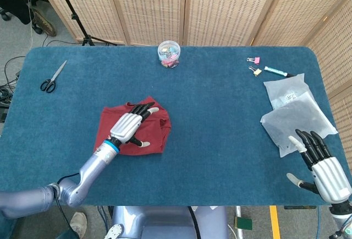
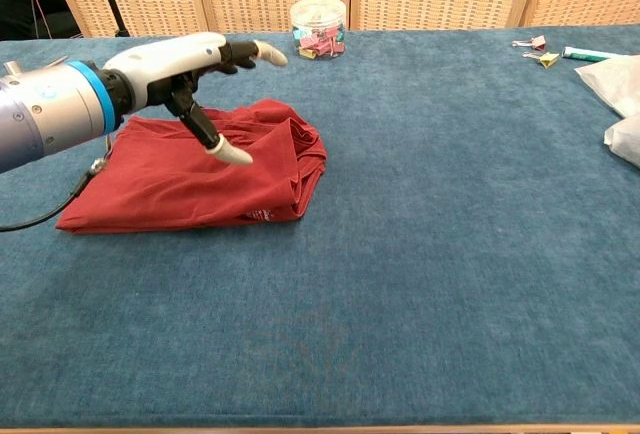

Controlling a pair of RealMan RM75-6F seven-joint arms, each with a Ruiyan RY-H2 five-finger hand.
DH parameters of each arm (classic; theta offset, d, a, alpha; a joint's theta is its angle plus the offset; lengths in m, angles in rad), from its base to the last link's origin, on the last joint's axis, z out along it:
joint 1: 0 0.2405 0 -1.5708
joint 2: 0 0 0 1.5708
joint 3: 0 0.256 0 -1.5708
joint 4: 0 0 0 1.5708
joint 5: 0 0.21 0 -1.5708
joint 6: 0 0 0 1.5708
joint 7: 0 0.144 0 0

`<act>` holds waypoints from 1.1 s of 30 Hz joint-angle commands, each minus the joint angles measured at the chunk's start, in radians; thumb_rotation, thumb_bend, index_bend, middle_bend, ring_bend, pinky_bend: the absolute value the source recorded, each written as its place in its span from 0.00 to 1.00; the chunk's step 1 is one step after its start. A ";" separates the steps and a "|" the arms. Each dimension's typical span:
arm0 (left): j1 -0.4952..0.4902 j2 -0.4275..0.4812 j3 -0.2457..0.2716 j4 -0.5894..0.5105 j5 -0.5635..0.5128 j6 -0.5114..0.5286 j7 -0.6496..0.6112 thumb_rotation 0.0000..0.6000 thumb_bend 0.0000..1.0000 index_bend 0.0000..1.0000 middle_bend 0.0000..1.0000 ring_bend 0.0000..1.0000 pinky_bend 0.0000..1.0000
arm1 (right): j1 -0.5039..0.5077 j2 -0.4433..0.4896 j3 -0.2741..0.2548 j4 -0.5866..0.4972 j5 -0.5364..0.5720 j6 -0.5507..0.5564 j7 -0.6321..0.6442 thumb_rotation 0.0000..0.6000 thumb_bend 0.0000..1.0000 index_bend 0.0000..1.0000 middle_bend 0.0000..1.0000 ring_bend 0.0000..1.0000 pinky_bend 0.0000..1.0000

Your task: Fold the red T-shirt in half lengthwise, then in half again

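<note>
One red T-shirt [image 1: 133, 129] lies folded into a soft, rumpled rectangle on the napped blue table [image 1: 220, 118], left of centre, and the left hand [image 1: 127, 126] hovers over it with fingers spread wide, holding nothing. Beyond the shirt stands one round clear jar [image 1: 168, 53] of coloured clips, and far to its left lie one pair of scissors [image 1: 52, 77]. Well to its right are two crinkled translucent bags [image 1: 294, 109], the right hand [image 1: 322, 164] open-fingered near them.
</note>
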 commanded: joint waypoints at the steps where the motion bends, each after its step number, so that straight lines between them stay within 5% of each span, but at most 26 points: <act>1: 0.005 0.034 0.028 -0.027 0.044 -0.030 -0.035 1.00 0.00 0.00 0.00 0.00 0.00 | 0.000 0.001 0.001 0.000 0.002 0.000 0.002 1.00 0.00 0.00 0.00 0.00 0.00; 17: 0.037 0.118 0.102 -0.128 0.134 -0.082 -0.128 1.00 0.00 0.00 0.00 0.00 0.00 | 0.000 0.000 0.001 0.000 0.001 -0.003 -0.001 1.00 0.00 0.00 0.00 0.00 0.00; 33: 0.021 -0.017 0.104 -0.017 0.126 -0.129 -0.146 1.00 0.00 0.00 0.00 0.00 0.00 | 0.001 -0.001 0.001 0.002 0.002 -0.007 -0.003 1.00 0.00 0.00 0.00 0.00 0.00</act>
